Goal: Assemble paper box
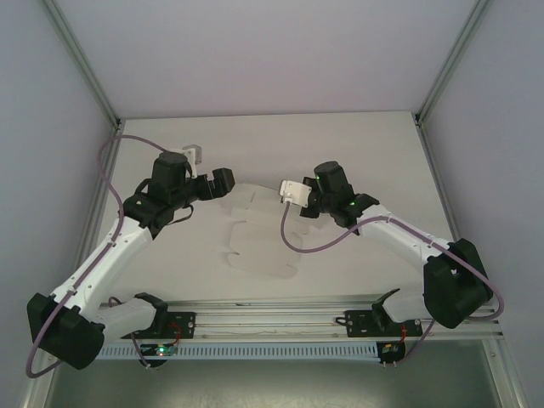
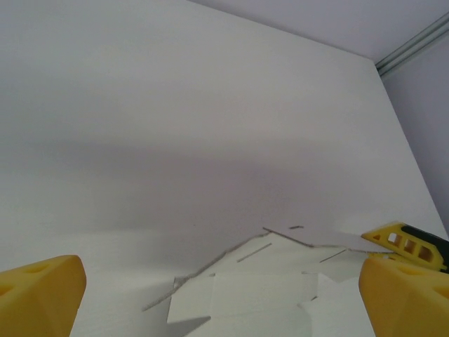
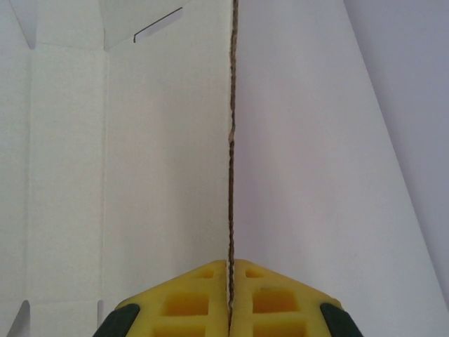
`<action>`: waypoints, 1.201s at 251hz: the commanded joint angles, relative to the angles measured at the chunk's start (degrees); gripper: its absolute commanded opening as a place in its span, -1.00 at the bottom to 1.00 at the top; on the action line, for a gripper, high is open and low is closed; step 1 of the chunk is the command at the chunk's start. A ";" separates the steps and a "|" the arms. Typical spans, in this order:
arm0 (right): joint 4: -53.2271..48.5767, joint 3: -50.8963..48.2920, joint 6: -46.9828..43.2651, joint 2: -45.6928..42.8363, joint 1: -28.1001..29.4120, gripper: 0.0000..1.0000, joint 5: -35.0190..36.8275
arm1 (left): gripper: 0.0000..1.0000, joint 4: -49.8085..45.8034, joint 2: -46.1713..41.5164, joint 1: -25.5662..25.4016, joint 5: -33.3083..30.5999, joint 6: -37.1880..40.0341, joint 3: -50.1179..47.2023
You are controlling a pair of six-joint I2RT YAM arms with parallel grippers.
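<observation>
Our left arm (image 1: 102, 255) runs from its base at 7 o'clock of the top view toward the middle, the left gripper (image 1: 228, 185) facing 3 o'clock, its yellow fingers (image 2: 38, 295) spread wide. Our right arm (image 1: 408, 238) comes from 5 o'clock, the right gripper (image 3: 230, 270) facing 9 o'clock, pressed together on an edge of the paper box (image 3: 168, 140)

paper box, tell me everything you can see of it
The paper box is an unfolded die-cut sheet of thin white card, with creased panels, flaps and a cut slot. It lies mid-way across the table, between the arms. The right gripper is shut on one edge, which looks brown.
</observation>
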 commanded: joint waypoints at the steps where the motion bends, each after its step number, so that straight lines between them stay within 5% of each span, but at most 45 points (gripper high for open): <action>1: 2.63 -0.05 -2.76 -1.62 0.63 -1.00 -0.90 | 1.00 -0.83 0.19 -0.60 -2.07 2.54 1.26; 67: 0.57 0.83 -3.02 -2.26 1.25 -1.00 -2.84 | 1.00 0.26 3.42 -0.65 0.10 6.13 3.27; 88: -1.85 2.29 -2.74 -1.75 1.30 -1.00 -3.00 | 1.00 1.50 1.94 -0.69 4.89 13.21 3.86; 106: -3.47 3.21 -2.97 -1.31 1.30 -1.00 -3.01 | 1.00 3.07 0.40 -0.69 15.25 23.89 3.41; 140: -4.57 3.91 -2.97 -1.11 1.16 -1.00 -4.35 | 1.00 -5.77 2.39 -1.34 24.76 38.44 7.47; 219: -8.82 5.90 -3.37 -1.46 0.85 -1.00 -7.15 | 0.98 -22.59 13.87 -3.18 20.31 53.71 19.78; 268: -10.45 6.67 -2.95 -1.33 0.56 -1.00 -8.61 | 0.37 -27.86 19.73 -4.89 19.71 58.01 24.82; 301: -10.97 6.95 -2.75 -1.55 0.48 -1.00 -8.28 | 0.29 -27.24 19.72 -4.91 19.38 59.49 24.56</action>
